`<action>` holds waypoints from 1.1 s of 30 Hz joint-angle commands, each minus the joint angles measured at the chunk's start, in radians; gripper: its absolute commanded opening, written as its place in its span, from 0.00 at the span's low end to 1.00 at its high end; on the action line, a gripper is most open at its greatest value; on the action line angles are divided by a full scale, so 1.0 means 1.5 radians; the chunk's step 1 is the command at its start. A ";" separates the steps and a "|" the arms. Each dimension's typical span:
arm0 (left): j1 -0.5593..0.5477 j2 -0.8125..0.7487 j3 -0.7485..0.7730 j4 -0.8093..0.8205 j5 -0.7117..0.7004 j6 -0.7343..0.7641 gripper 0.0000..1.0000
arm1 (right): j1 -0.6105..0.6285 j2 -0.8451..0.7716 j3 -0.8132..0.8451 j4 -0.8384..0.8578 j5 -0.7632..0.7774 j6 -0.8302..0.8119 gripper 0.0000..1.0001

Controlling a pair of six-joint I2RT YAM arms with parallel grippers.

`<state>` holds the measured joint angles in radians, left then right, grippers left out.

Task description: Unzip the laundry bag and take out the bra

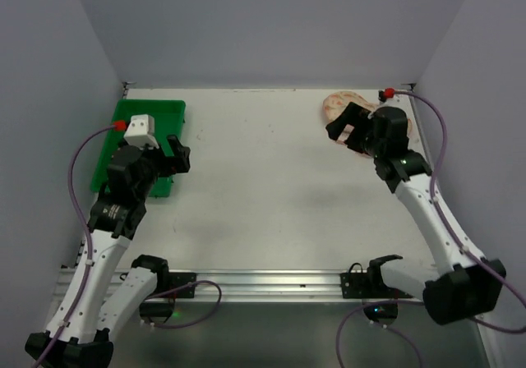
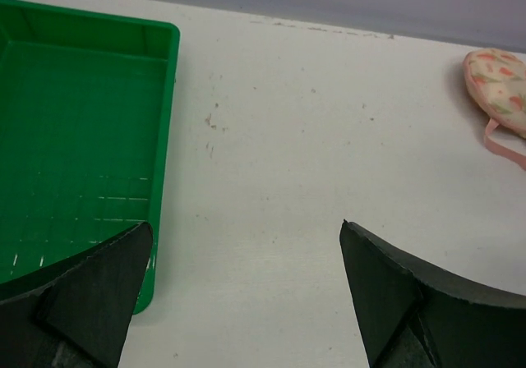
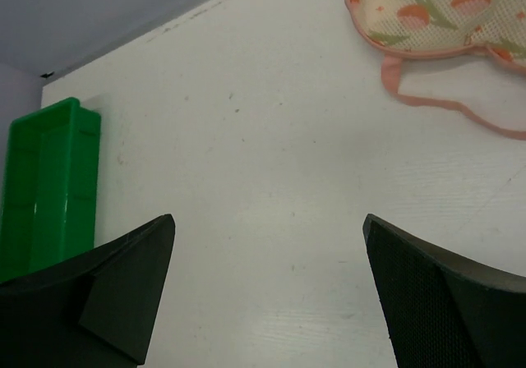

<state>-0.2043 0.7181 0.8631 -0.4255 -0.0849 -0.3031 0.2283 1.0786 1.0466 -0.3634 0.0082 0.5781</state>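
Observation:
The laundry bag (image 1: 339, 103) lies at the far right of the white table, cream with a pink-red and green print. My right gripper (image 1: 345, 131) hovers over its near edge and covers part of it. In the right wrist view the bag (image 3: 436, 11) and its pink loop (image 3: 431, 101) lie ahead to the right, and the open gripper (image 3: 269, 220) has only bare table between its fingers. My left gripper (image 1: 178, 154) is open at the left, beside the green tray. From the left wrist, the bag (image 2: 497, 89) shows far off to the right. The bra is hidden.
A green rectangular plastic tray (image 1: 156, 109) sits at the far left, with nothing in the part that shows (image 2: 82, 138). Grey walls close the table on three sides. A metal rail (image 1: 263, 284) with the arm bases runs along the near edge.

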 commanded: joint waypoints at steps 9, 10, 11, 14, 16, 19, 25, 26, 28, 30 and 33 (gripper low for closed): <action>0.001 0.019 -0.080 0.127 -0.030 0.028 1.00 | -0.072 0.424 0.173 0.134 0.097 0.285 0.99; 0.000 0.019 -0.084 0.126 -0.027 0.027 1.00 | -0.079 0.446 0.182 0.140 0.099 0.304 0.99; 0.001 0.021 -0.089 0.125 -0.025 0.027 1.00 | -0.089 0.486 0.197 0.143 0.102 0.321 0.99; 0.001 0.026 -0.093 0.117 -0.030 0.030 1.00 | -0.108 0.533 0.214 0.162 0.101 0.390 0.99; 0.002 0.029 -0.094 0.118 -0.033 0.030 1.00 | -0.114 0.562 0.213 0.175 0.106 0.442 0.99; 0.002 0.043 -0.098 0.125 -0.020 0.029 1.00 | -0.123 0.598 0.213 0.204 0.104 0.484 0.99; 0.002 0.060 -0.097 0.122 -0.015 0.028 1.00 | -0.132 0.654 0.223 0.274 0.086 0.540 0.99; 0.002 0.061 -0.097 0.121 -0.016 0.029 1.00 | -0.135 0.666 0.221 0.290 0.085 0.547 0.99; 0.002 0.064 -0.096 0.120 -0.017 0.029 1.00 | -0.137 0.675 0.215 0.308 0.088 0.566 0.98; 0.002 0.066 -0.097 0.119 -0.017 0.029 1.00 | -0.139 0.687 0.208 0.329 0.086 0.572 0.93; 0.002 0.068 -0.097 0.119 -0.018 0.029 1.00 | -0.143 0.701 0.203 0.355 0.081 0.575 0.66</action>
<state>-0.2039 0.8188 0.7216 -0.2932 -0.1104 -0.2707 0.0257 2.1033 1.3441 0.0837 0.1101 1.3933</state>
